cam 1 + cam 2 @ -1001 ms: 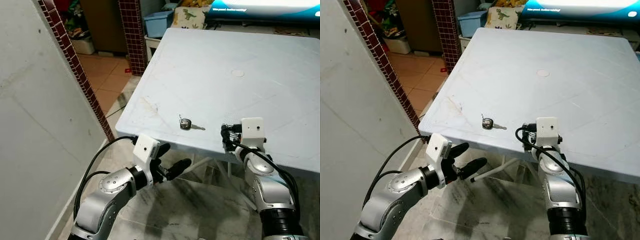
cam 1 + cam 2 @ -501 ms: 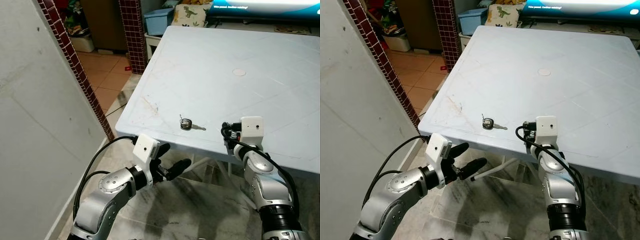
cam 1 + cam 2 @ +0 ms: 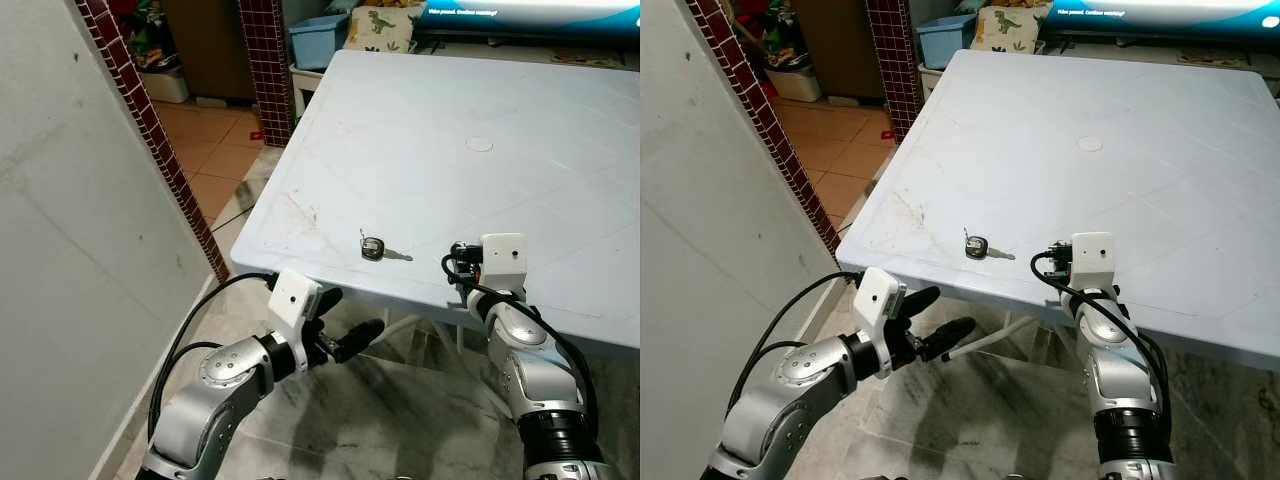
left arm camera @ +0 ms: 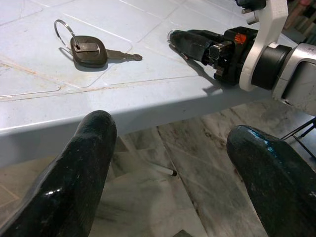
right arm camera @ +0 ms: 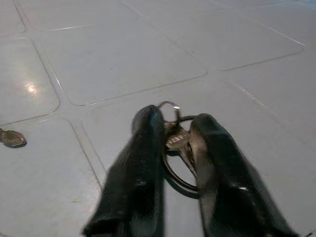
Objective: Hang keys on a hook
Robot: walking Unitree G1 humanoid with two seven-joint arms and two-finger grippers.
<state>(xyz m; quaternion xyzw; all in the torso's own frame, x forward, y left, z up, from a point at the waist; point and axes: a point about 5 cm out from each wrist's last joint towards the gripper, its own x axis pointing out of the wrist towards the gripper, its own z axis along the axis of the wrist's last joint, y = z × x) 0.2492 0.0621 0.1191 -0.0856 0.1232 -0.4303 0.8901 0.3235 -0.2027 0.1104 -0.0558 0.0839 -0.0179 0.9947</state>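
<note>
2 glossy black fingers [image 5: 143, 163] pinch metal keys [image 5: 175, 140]; white table [image 3: 520, 110].

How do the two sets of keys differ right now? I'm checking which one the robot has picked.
The black-headed key lies flat and free on the white table, apart from both tools; the key bunch is pinched between the right tool's fingers. The black-headed key is a single key with a dark plastic head; the key bunch looks like bare metal on a ring. The open left tool sits in front of the table edge. Both sets have a metal ring.
</note>
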